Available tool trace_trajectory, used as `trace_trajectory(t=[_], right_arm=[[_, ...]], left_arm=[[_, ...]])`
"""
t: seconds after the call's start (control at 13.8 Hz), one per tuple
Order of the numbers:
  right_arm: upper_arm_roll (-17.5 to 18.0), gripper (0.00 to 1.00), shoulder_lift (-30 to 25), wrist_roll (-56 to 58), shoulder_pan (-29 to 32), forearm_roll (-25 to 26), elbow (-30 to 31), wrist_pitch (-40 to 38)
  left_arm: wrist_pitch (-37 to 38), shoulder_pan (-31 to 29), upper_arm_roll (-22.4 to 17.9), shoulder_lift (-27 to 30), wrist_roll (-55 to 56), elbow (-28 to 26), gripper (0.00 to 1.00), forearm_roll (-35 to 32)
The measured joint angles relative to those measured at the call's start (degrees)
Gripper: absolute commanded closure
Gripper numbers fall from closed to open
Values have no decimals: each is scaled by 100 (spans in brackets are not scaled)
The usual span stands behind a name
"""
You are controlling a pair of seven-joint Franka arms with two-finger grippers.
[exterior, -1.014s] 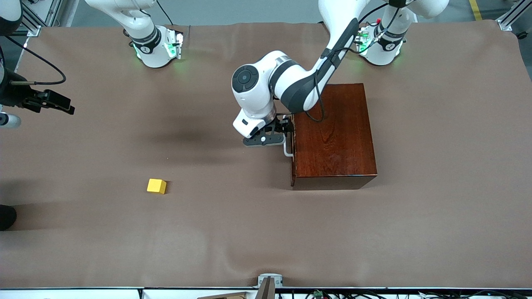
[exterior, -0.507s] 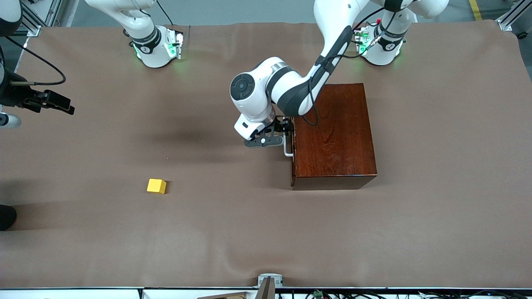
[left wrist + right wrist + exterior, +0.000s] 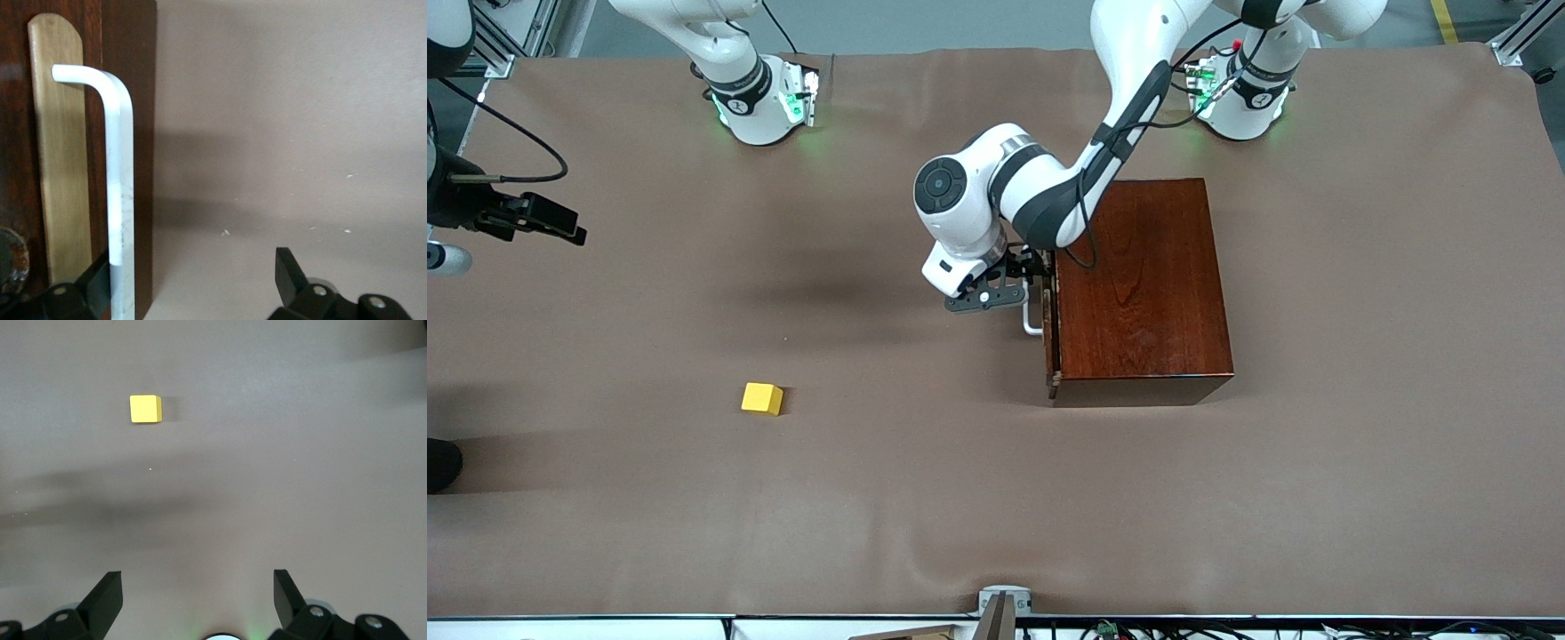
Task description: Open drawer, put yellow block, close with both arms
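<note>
The mahogany cabinet (image 3: 1138, 284) stands toward the left arm's end of the table. Its drawer (image 3: 1051, 342) is out by a thin gap, and its white bar handle (image 3: 1031, 320) faces the table's middle. My left gripper (image 3: 1036, 269) is open at the handle. In the left wrist view the handle (image 3: 120, 187) lies between the jaws of the left gripper (image 3: 193, 283), right beside one finger (image 3: 93, 280). The yellow block (image 3: 762, 398) lies on the cloth toward the right arm's end and also shows in the right wrist view (image 3: 145, 409). My right gripper (image 3: 560, 228) waits, open (image 3: 197, 600) and empty, high over that end.
A brown cloth (image 3: 1227, 498) covers the whole table. The two green-lit arm bases (image 3: 760, 102) (image 3: 1240, 93) stand along the table edge farthest from the front camera. A small metal bracket (image 3: 1003, 604) sits at the nearest edge.
My left gripper has drawn back a little from the cabinet, toward the right arm's end, with the handle. The drawer front has come out by a thin gap. The right arm and the block are still.
</note>
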State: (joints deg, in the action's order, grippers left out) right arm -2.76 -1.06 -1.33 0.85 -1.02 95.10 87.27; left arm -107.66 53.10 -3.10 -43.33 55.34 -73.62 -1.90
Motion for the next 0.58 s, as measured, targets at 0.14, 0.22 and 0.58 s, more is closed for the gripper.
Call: trace_trajectory(t=[0.14,0.22,0.58], right_arm=[[0,0,0,0,0,0,0,0],[0,0,0,0,0,0,0,0],[0,0,0,0,0,0,0,0]], left_arm=[[-168,7,15,-3,36,-3,0,13],[-191,9,15,-3,41,-8,0,13],[-303,14,4,6,39,-53,0,13]])
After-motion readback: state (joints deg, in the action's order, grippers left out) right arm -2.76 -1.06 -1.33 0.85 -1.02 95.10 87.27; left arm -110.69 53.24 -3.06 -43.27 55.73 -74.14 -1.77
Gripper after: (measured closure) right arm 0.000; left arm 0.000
